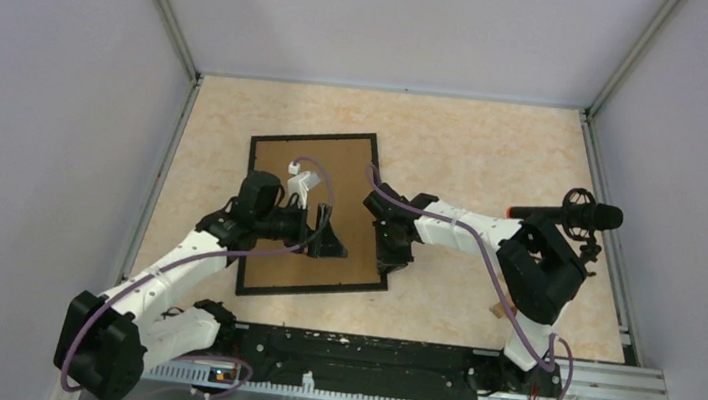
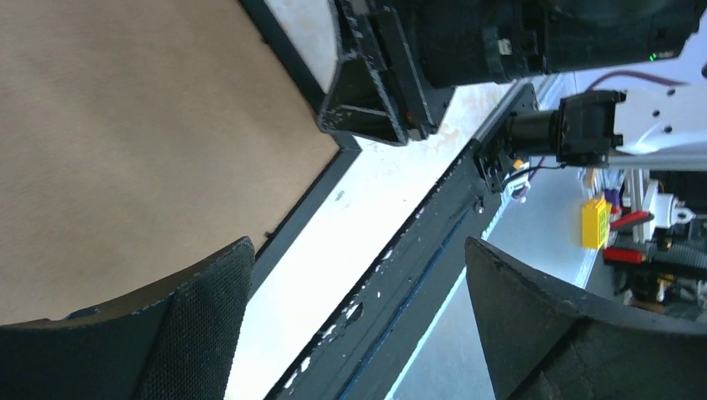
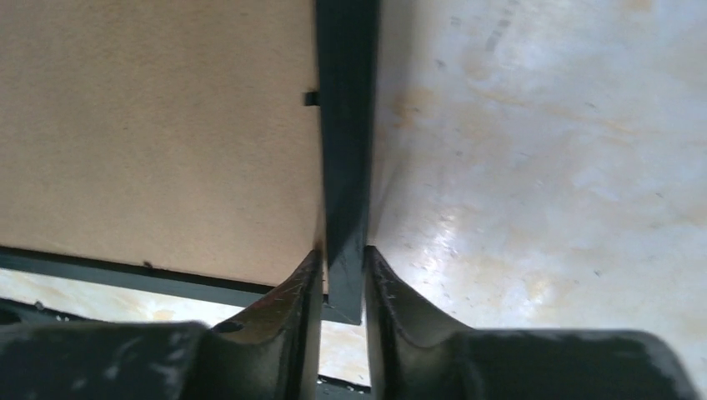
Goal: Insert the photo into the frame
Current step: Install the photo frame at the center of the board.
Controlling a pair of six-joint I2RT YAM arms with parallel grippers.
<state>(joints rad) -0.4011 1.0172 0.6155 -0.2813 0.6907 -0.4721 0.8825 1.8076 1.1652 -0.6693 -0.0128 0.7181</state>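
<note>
Pinching the thin black border of the frame [image 3: 346, 167] from both sides, the right hand [image 3: 343, 271] is clenched on it just by the near right corner. The left hand [image 1: 330, 240] hangs released, fingers spread wide, above the brown backing board [image 1: 333, 172]. The frame lies flat, back upward, on the marbled beige tabletop [image 1: 496, 156], left of centre.
</note>
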